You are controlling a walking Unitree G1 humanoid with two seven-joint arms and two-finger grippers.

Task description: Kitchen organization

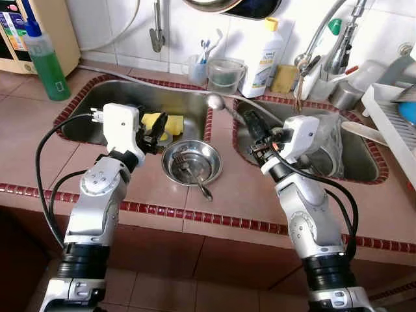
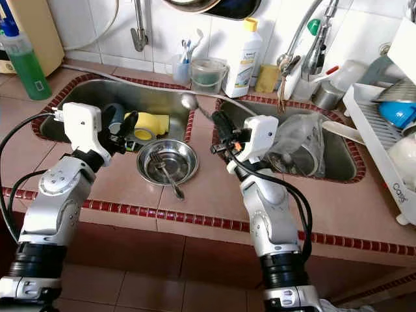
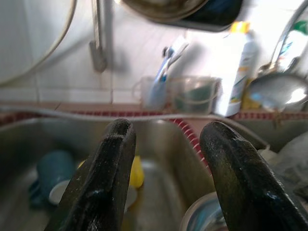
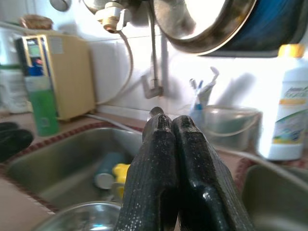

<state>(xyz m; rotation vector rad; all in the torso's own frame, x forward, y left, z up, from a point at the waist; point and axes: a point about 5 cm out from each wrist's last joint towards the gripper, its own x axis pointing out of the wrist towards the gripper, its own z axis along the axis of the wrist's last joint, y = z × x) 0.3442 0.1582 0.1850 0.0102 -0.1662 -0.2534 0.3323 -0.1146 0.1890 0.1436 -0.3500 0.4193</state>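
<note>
A round stainless-steel bowl [image 1: 192,162] holding a metal fork [image 1: 184,170] sits on the tiled worktop [image 1: 227,195] between two sinks, apparently awaiting sorting. The left gripper [image 1: 152,134] hovers beside it, jaws parted as if ready to grasp, while the right gripper [image 1: 255,134] holds a metal spoon, jaws closed.

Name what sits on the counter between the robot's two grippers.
A steel bowl holding a fork sits between the left gripper and right gripper, seen in both eye views.

**Clearance around the steel bowl**

The steel bowl [image 1: 192,162] sits on the tiled divider, with a fork [image 1: 193,179] inside. Left of it, the left sink [image 1: 97,107] is partly obstructed by a yellow cup [image 1: 162,123]. Right of it, a plastic bag [image 1: 331,140] crowds the right sink [image 1: 364,162]. Counter [image 1: 227,195] in front of it is open.
</note>
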